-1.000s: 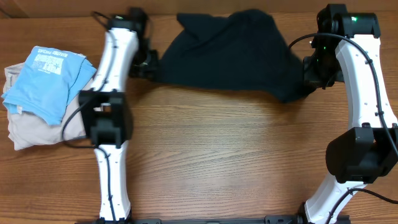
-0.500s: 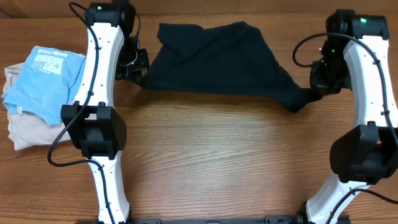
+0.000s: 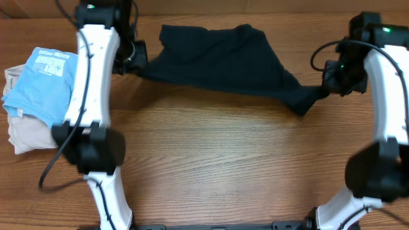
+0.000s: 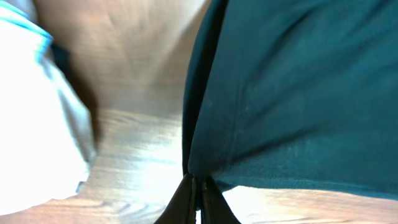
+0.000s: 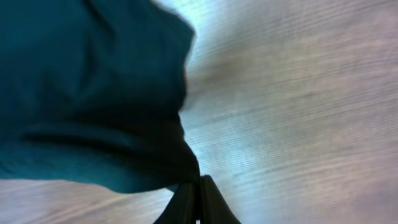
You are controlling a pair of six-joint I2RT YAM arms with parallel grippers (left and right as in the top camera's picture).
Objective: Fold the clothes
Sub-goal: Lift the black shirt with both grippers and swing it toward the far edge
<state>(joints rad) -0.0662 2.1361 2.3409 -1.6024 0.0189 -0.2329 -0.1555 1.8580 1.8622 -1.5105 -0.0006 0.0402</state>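
Your side pile, at the table's left edge
You have a folded light blue cotton shirt (image 3: 38, 92) with a white printed patch (image 3: 50, 62) lying on a crumpled beige fabric garment (image 3: 25, 137); both rest on the brown wood-grain table (image 3: 223, 160).

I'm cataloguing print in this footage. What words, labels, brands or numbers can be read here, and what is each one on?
White printed patch on the light blue shirt: several lines of print, too small and blurred to read.
Dark garment: no print visible in any view.
No other text, label or number shows.
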